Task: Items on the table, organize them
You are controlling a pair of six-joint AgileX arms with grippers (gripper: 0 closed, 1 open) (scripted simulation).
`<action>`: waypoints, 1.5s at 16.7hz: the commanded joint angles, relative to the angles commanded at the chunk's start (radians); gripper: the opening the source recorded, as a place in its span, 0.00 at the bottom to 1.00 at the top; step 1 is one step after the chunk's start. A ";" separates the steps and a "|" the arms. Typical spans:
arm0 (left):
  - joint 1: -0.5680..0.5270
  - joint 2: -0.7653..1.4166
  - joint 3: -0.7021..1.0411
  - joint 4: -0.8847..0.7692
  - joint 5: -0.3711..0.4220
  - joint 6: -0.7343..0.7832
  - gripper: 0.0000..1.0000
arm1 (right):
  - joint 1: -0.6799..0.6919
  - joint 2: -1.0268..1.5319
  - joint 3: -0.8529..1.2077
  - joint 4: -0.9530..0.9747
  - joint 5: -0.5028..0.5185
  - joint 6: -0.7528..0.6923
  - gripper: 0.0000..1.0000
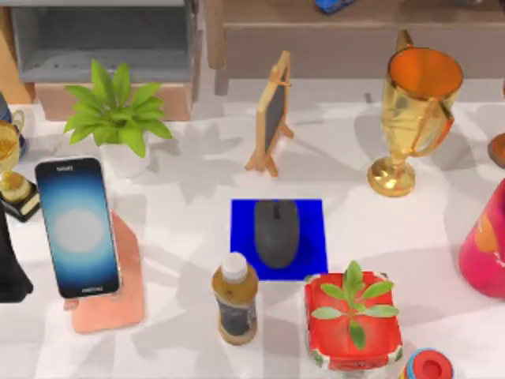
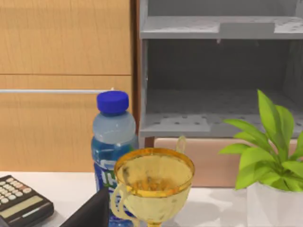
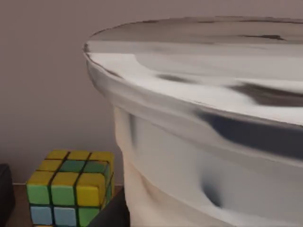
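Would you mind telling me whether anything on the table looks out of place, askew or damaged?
Nothing stands out. The computer mouse lies squarely on the blue mat, and the smartphone leans on its pink stand at the table's left, screen lit. The brown bottle and gold trophy cup stand upright; nothing is spilled.

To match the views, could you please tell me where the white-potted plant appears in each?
Top view: plant, back left, before the grey shelf.
Left wrist view: plant, before the same shelf.
Right wrist view: faces a cube.
Shared landmark: the shelf.
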 joint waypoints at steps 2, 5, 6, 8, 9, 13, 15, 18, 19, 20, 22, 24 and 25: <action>0.000 0.000 0.000 0.000 0.000 0.000 1.00 | 0.011 0.018 0.025 -0.027 0.033 -0.003 0.00; 0.000 0.000 0.000 0.000 0.000 0.000 1.00 | 0.016 0.029 0.037 -0.042 0.051 -0.005 0.00; 0.000 0.000 0.000 0.000 0.000 0.000 1.00 | 0.016 0.029 0.037 -0.042 0.051 -0.005 0.00; 0.000 0.000 0.000 0.000 0.000 0.000 1.00 | 0.016 0.029 0.037 -0.042 0.051 -0.005 0.00; 0.000 0.000 0.000 0.000 0.000 0.000 1.00 | 0.011 0.025 0.033 -0.040 0.049 -0.003 0.00; 0.000 0.000 0.000 0.000 0.000 0.000 1.00 | 0.012 0.023 0.035 -0.041 0.050 -0.003 0.00; 0.000 0.000 0.000 0.000 0.000 0.000 1.00 | 0.013 0.023 0.036 -0.041 0.051 -0.005 0.00; 0.000 0.000 0.000 0.000 0.000 0.000 1.00 | 0.016 0.029 0.037 -0.042 0.051 -0.005 0.00; 0.000 0.000 0.000 0.000 0.000 0.000 1.00 | 0.016 0.029 0.037 -0.042 0.051 -0.005 0.00; 0.000 0.000 0.000 0.000 0.000 0.000 1.00 | 0.016 0.029 0.037 -0.042 0.051 -0.005 0.00; 0.000 0.000 0.000 0.000 0.000 0.000 1.00 | 0.016 0.029 0.037 -0.042 0.051 -0.005 0.08; 0.000 0.000 0.000 0.000 0.000 0.000 1.00 | 0.016 0.029 0.037 -0.042 0.051 -0.005 0.23; 0.000 0.000 0.000 0.000 0.000 0.000 1.00 | 0.016 0.029 0.037 -0.042 0.051 -0.005 0.30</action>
